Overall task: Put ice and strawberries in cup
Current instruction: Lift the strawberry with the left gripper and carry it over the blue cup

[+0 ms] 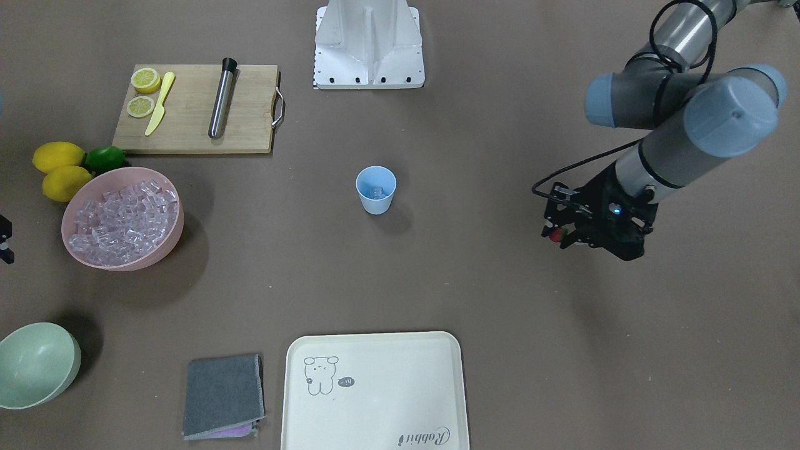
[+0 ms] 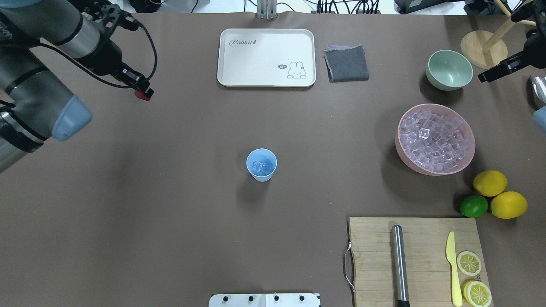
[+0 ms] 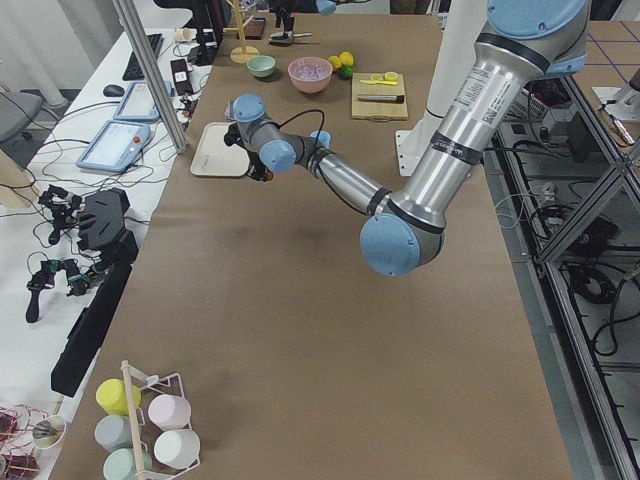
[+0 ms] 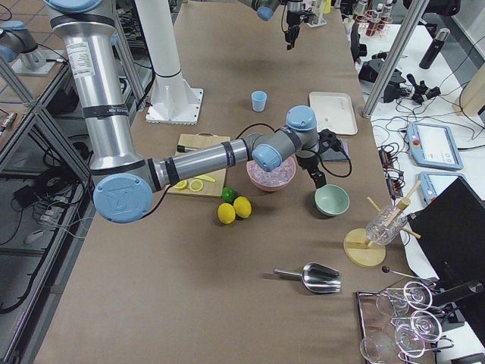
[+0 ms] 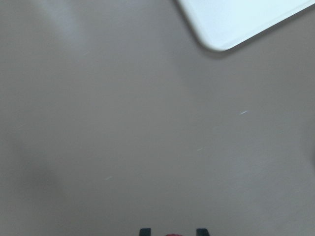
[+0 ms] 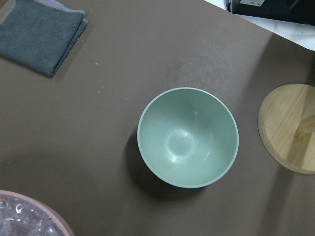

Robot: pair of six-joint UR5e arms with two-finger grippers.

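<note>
Strawberry (image 2: 142,96): likely light, soft, bruisable; gentle hold across body advised; grasped in left gripper (image 2: 143,93) jaws. Right gripper (image 2: 484,77) jaws: open. Cup (image 2: 261,164) holds ice (image 2: 261,167).

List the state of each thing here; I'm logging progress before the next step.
cup: upright, some ice inside.
strawberry: off the table, clamped in the left gripper.
left gripper: shut on the strawberry, away from the cup.
right gripper: over the green bowl; open.
pink bowl: full of ice.
green bowl: empty.
tray: empty.
</note>
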